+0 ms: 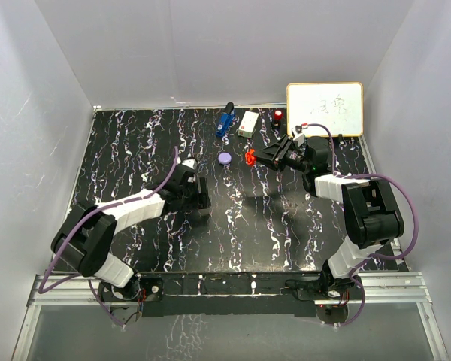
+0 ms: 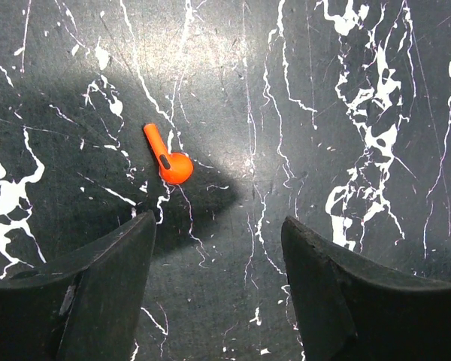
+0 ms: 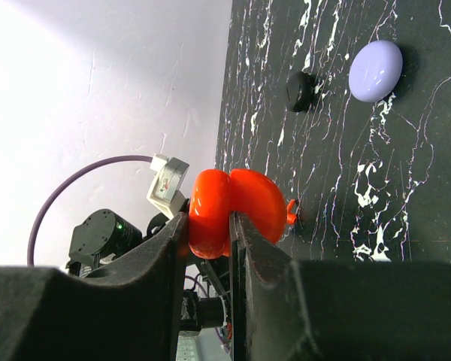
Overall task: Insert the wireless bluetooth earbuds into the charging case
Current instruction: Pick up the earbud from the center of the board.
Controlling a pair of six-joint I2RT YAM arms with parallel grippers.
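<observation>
A small orange-red earbud (image 2: 171, 160) with a short stem lies on the black marbled table, just ahead of my left gripper (image 2: 218, 226). That gripper is open and empty, and the earbud lies toward its left finger (image 2: 109, 278). My right gripper (image 3: 209, 226) is shut on one half of the red charging case (image 3: 229, 207), which looks hinged open and is held above the table at mid right (image 1: 249, 158). A tiny red earbud (image 3: 290, 211) shows on the table just behind the case in the right wrist view.
A lilac puck (image 1: 225, 158) lies left of the case, with a black puck (image 3: 302, 90) beyond it. A blue object (image 1: 225, 120), a white box (image 1: 248, 124), a small red-and-black item (image 1: 277, 116) and a whiteboard (image 1: 325, 109) stand along the back. White walls enclose the table.
</observation>
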